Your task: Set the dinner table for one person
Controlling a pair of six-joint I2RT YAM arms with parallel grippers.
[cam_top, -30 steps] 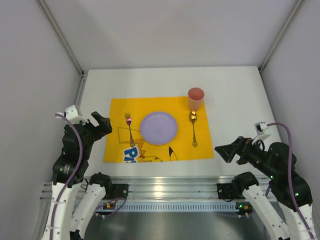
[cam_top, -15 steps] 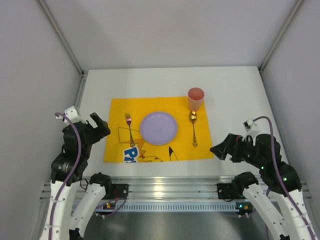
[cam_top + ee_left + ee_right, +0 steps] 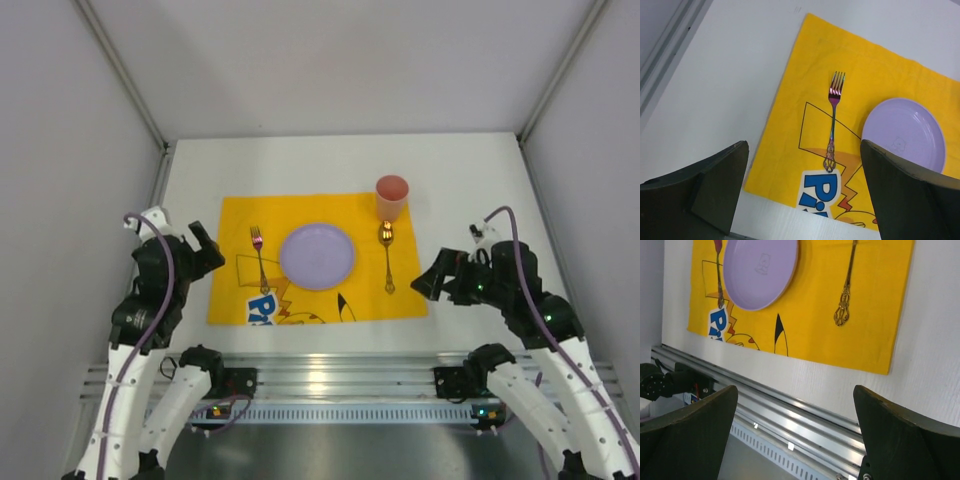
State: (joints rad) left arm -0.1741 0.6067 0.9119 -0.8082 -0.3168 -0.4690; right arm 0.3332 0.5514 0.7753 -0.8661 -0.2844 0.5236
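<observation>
On the white dinner table [image 3: 470, 170] lies a yellow cartoon placemat [image 3: 230, 290]. On it sit a lilac plate [image 3: 317, 256], a fork [image 3: 259, 256] to its left, a gold spoon [image 3: 387, 255] to its right and a pink cup [image 3: 392, 196] at the mat's far right corner. My left gripper [image 3: 205, 250] is open and empty, raised by the mat's left edge. Its view shows the fork [image 3: 833, 120] and plate [image 3: 903, 135]. My right gripper [image 3: 432, 283] is open and empty beside the mat's near right corner. Its view shows the plate [image 3: 760, 271] and spoon [image 3: 846, 290].
Grey enclosure walls stand on the left, right and far sides. A metal rail [image 3: 340, 372] runs along the table's near edge, also in the right wrist view [image 3: 805, 415]. Bare white tabletop lies beyond and to both sides of the mat.
My right gripper has moved left and farther onto the table toward the mat's right corner. My left arm has shifted slightly right. The tableware has not moved.
</observation>
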